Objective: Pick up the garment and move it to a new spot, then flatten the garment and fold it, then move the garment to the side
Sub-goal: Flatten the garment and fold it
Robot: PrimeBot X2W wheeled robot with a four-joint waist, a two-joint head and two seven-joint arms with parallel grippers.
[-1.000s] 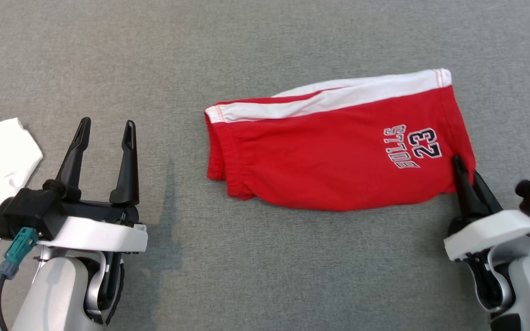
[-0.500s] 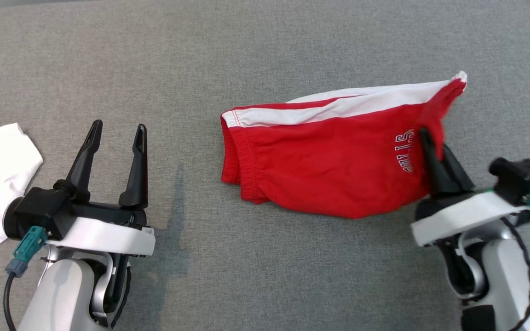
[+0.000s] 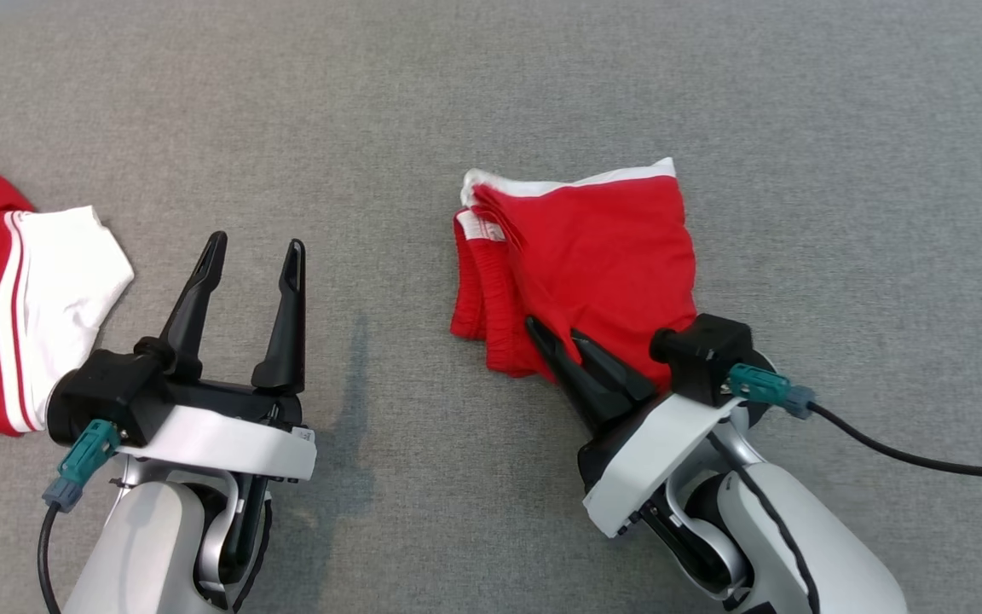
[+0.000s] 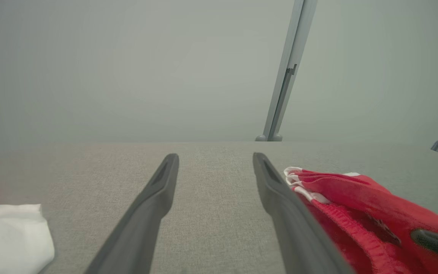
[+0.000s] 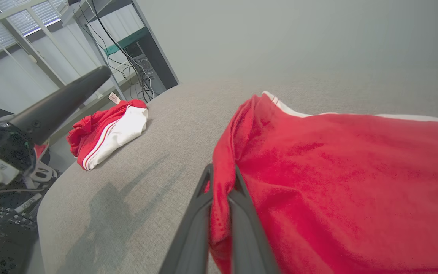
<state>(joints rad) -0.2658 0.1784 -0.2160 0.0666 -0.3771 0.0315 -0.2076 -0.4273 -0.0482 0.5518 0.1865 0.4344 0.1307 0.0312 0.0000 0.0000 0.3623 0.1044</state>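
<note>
While right end effector (image 3: 555, 329) pinches seemingly fleecy red shorts (image 3: 593, 247) | left end effector (image 3: 255, 245) splayed, empty

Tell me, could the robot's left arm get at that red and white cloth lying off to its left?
Probably yes. The left gripper is open and holds nothing, and the red and white cloth lies right beside it on the gray surface, with nothing between them.

A crumpled red-and-white garment (image 3: 31, 290) lies at the left edge of a grey fabric-covered tabletop (image 3: 883, 213); a metal post (image 4: 283, 76) stands beyond.
</note>
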